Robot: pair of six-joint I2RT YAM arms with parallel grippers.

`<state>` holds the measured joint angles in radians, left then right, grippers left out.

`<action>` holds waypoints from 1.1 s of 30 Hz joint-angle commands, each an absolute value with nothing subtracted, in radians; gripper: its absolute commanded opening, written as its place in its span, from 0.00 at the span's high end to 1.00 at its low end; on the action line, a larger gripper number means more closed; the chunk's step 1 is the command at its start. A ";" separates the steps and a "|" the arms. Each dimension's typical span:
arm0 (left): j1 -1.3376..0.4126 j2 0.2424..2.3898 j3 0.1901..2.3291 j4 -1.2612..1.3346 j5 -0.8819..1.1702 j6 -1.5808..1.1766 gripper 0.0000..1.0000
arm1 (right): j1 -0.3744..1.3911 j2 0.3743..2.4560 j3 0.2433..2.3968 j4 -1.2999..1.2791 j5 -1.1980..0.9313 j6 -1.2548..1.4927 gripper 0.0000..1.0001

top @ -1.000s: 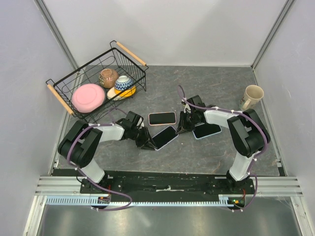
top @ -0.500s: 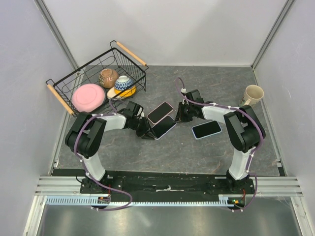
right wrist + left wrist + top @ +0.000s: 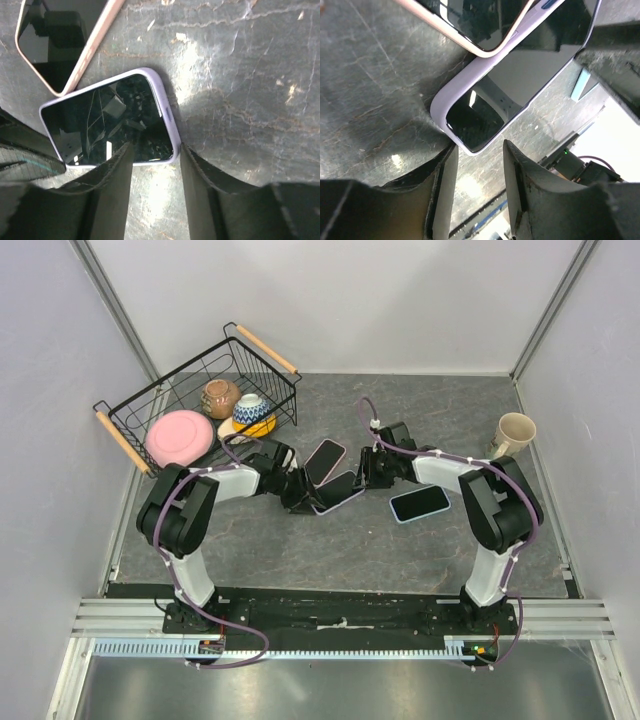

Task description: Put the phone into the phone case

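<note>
**Top external.** A lavender soft-rimmed phone case [image 3: 338, 493] lies at mid-table on the dark grey stone-pattern table [image 3: 400, 550], slanted, its right end farther away.
- The left gripper [image 3: 300, 498] is at its near-left end and the right gripper [image 3: 368, 478] at its far-right end.
- A pink-rimmed phone [image 3: 324, 460] lies just beyond it and touches its far edge.
- A pale blue-rimmed phone [image 3: 420, 503] lies apart to the right.
- A black wire basket with wooden handles [image 3: 265, 348] stands far left, and a cream mug [image 3: 512, 436] far right.

**Left wrist.** The left gripper [image 3: 477, 150] is parted.
- Its two black fingers [image 3: 442, 190] straddle a rounded corner of the case [image 3: 440, 107].
- Whether either pad touches the rim, I cannot tell.
- A black glossy phone screen [image 3: 475, 122] sits inside the lavender rim at this corner.
- The pink-rimmed phone [image 3: 470, 20] lies against the case's far side.

**Right wrist.** The right gripper [image 3: 155, 150] is likewise spread, gripping nothing.
- Its fingers [image 3: 200, 185] flank the opposite end of the case [image 3: 170, 125].
- The left finger's tip overlaps the edge of the case.
- The screen [image 3: 100, 125] fills the rim on all visible sides.
- The pink-rimmed phone [image 3: 65, 40] sits beyond it, to the left.
</note>
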<state>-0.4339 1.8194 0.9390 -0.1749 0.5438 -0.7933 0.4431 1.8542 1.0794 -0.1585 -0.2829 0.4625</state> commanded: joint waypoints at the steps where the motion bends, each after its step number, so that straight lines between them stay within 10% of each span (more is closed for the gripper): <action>1: -0.430 1.766 0.927 0.017 0.339 -0.721 0.50 | 0.480 1.792 1.051 -0.247 -0.405 0.474 0.48; 19: -0.431 1.175 0.808 -0.144 0.264 -0.575 0.25 | 0.428 1.430 1.068 -0.322 -0.348 0.482 0.09; 33: -0.430 0.770 0.793 -0.207 0.350 -0.486 0.17 | 0.402 1.106 1.068 -0.325 -0.215 0.485 0.02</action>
